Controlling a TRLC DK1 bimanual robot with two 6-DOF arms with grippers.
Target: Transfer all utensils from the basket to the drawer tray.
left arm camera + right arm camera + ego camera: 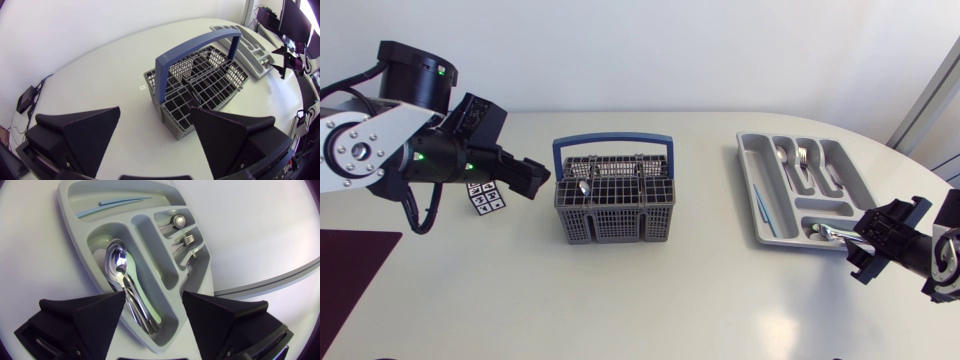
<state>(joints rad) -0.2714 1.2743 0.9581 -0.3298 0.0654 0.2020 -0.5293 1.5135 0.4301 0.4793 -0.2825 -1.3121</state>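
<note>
Both grippers spread, empty. Left gripper [532, 178] left of centre, just beside basket [615, 228]; one utensil [583, 187] inside. Right gripper [860, 245] lower right, at tray [847, 172] end, spoons [119, 267] below it.

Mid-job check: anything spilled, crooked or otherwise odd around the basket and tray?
Nothing looks spilled or damaged. The drawer tray lies at a slant beside the upright basket. Spoons lie stacked inside one compartment, handles toward my open right claw.
</note>
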